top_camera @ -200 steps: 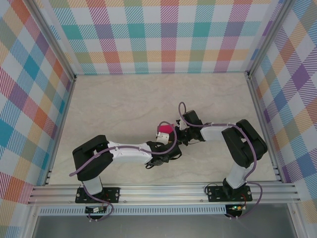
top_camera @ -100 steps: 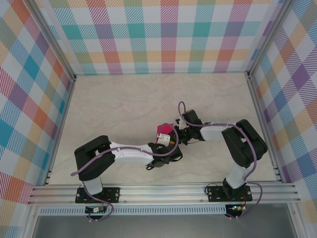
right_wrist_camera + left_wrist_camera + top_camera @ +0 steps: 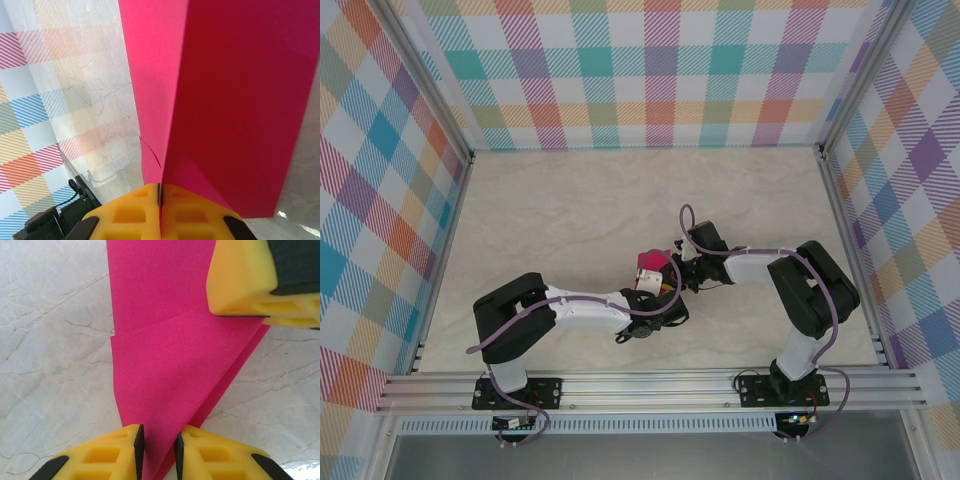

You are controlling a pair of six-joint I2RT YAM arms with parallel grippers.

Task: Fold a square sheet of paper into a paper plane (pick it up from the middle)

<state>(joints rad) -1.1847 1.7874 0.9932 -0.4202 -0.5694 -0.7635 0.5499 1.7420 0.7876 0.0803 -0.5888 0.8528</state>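
Note:
The square sheet of paper (image 3: 170, 340) is magenta-pink and folded, with a crease across it and a flap narrowing to a point. My right gripper (image 3: 161, 192) is shut on the paper (image 3: 230, 100), which rises from its pads as two upright layers. One of its yellow fingers (image 3: 247, 282) shows at the paper's upper right edge in the left wrist view. My left gripper (image 3: 159, 440) has its jaws a narrow gap apart, with the paper's pointed end between them. From above, both grippers meet at the paper (image 3: 652, 264) in the middle of the table.
The marble tabletop (image 3: 570, 210) lies bare around the paper. Checked walls (image 3: 650, 70) close in the back and both sides. An aluminium rail (image 3: 650, 385) runs along the near edge by the arm bases.
My left gripper's jaws have narrowed around the paper's point, and the left arm has edged slightly right. The right gripper and the paper have held still.

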